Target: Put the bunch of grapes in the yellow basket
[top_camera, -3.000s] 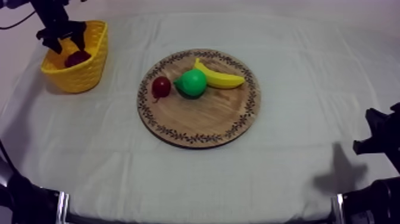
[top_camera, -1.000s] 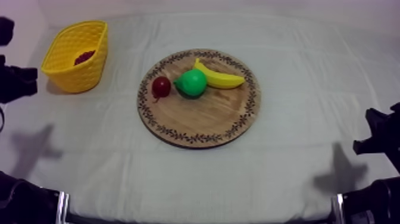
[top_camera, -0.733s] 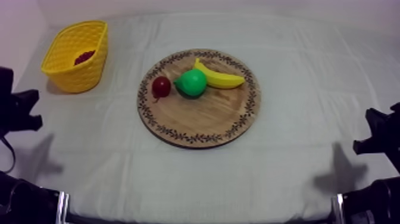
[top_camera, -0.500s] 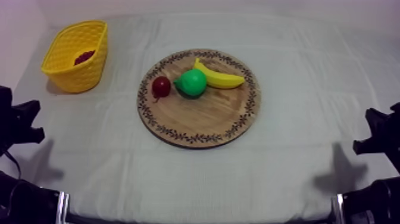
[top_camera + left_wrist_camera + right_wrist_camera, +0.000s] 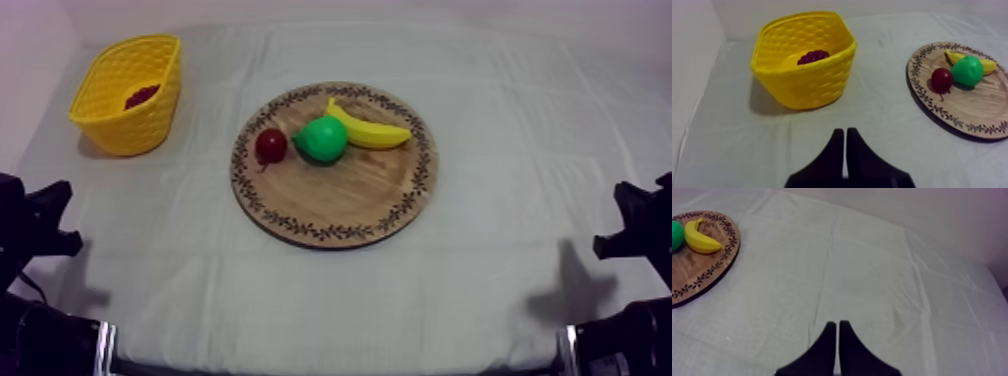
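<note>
The dark purple bunch of grapes [image 5: 141, 96] [image 5: 813, 56] lies inside the yellow basket [image 5: 120, 125] [image 5: 803, 85] at the table's far left. The round wooden board [image 5: 340, 205] [image 5: 972, 112] [image 5: 697, 268] in the middle carries a small red fruit [image 5: 270, 146] [image 5: 941, 79], a green pear [image 5: 322, 139] [image 5: 967, 70] and a banana [image 5: 368, 128] [image 5: 699, 237]. My left gripper [image 5: 40, 215] [image 5: 845, 145] hangs above the table at the left edge, shut on nothing, its fingers a narrow wedge short of the basket. My right gripper [image 5: 630, 225] [image 5: 837, 335] hangs above the table at the right, shut on nothing over bare cloth.
The grey-white cloth [image 5: 330, 300] spreads flat between the board and the table's front edge. A pale wall [image 5: 922, 213] runs behind the table.
My left arm has drawn back from over the basket to the table's lower left edge. The grapes stay in the basket. The right arm has not moved.
</note>
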Robot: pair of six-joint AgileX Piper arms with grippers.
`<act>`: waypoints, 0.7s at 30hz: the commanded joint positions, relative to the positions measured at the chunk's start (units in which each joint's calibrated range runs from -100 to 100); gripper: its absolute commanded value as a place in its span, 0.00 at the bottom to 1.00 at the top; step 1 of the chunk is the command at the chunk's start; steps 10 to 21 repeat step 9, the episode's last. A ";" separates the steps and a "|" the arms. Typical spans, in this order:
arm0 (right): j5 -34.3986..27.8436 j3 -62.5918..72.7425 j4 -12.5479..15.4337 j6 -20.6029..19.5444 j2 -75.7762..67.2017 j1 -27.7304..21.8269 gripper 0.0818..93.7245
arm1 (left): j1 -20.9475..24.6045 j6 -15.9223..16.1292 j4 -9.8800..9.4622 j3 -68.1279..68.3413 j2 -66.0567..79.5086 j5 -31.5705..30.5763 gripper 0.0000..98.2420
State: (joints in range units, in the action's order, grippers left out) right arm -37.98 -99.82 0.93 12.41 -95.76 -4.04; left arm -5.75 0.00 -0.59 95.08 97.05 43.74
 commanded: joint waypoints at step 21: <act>0.00 0.04 0.02 0.00 0.00 -0.02 0.00 | 1.31 -8.51 -1.19 3.80 2.87 -8.18 0.00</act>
